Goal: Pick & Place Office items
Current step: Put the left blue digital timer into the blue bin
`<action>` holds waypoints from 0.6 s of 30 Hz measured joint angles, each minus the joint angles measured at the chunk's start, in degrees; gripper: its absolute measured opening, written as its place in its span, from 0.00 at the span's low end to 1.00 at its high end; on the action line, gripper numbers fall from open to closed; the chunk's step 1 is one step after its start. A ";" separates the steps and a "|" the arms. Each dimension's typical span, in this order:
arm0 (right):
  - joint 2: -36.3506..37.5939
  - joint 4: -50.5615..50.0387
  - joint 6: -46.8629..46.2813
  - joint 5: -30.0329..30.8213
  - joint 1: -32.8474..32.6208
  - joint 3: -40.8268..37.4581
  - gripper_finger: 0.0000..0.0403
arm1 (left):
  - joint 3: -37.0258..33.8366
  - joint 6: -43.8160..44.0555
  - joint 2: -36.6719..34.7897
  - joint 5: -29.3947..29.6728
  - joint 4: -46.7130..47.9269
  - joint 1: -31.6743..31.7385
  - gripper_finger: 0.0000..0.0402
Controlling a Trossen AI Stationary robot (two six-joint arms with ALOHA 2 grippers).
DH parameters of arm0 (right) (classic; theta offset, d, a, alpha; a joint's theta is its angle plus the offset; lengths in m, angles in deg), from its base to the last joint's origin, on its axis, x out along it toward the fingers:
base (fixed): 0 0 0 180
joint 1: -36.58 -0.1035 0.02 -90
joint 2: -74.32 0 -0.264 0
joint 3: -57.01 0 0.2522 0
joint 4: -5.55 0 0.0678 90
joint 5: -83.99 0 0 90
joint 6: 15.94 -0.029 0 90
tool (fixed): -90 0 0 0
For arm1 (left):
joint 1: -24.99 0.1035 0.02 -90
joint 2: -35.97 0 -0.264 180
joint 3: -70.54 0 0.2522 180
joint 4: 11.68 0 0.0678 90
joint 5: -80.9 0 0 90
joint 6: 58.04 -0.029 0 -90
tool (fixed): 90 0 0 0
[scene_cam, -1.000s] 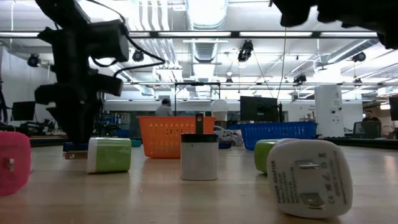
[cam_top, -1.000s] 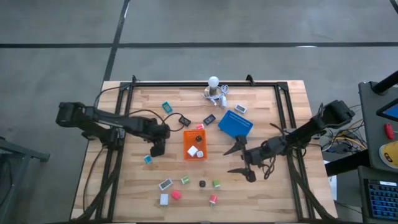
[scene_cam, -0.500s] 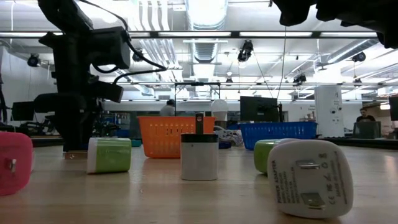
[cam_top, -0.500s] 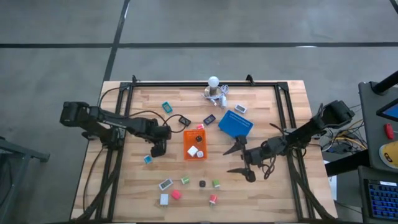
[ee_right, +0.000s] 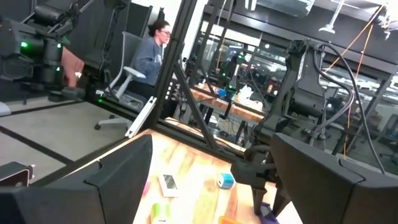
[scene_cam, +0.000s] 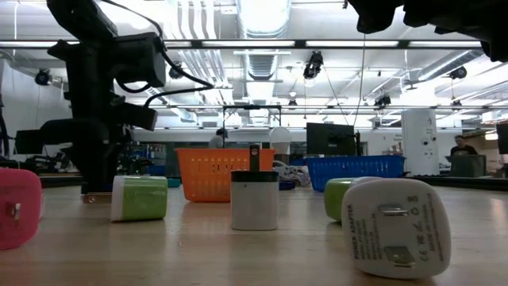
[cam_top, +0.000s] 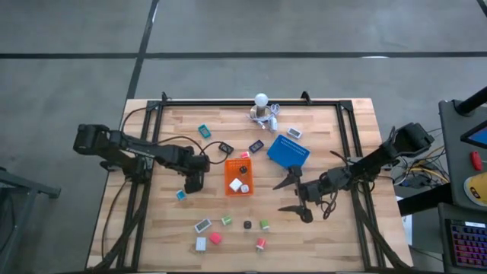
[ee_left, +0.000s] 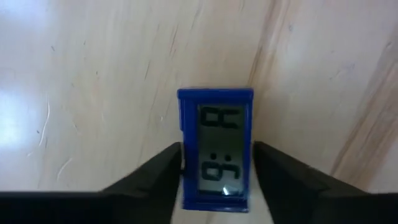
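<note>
Your left gripper (ee_left: 214,171) is down at the table with its two dark fingers (ee_left: 158,174) pressed against either side of a small blue clock (ee_left: 216,149), a blocky piece with a grey digit display lying flat on the wood; the fingers touch its edges, so read this as a grasp just being taken (I cannot tell how firm it is yet). From above, that gripper (cam_top: 192,181) sits left of the orange tray (cam_top: 238,176), with a teal piece (cam_top: 181,195) just beside it on the near side. The step in hand looks like the pick of one office item. Next you would want to confirm the clock is seated squarely between the fingers, lift it straight up off the table (cam_top: 335,236), then carry it right to a tray; the orange one is closest and already holds two white pieces. The blue tray (cam_top: 288,151) lies farther right and toward the far edge. Your right gripper (cam_top: 293,195) waits right of the orange tray, its jaws spread wide and holding nothing. The remaining items are scattered: several near the front edge, among them a pink piece (cam_top: 215,237) and a green piece (cam_top: 264,224), and a few more toward the far side.
</note>
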 joint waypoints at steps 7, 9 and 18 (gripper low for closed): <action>0.00 -0.02 0.00 -0.02 0.00 0.00 0.81 | -0.04 -0.54 0.00 2.08 0.18 0.07 0.32; 0.00 -0.02 0.00 -0.04 0.00 0.00 0.81 | -0.05 -1.10 0.00 2.00 0.22 0.07 0.32; 0.00 -0.07 0.00 -0.11 0.00 -0.01 0.81 | -0.17 -2.00 -0.09 0.38 -0.32 0.11 0.32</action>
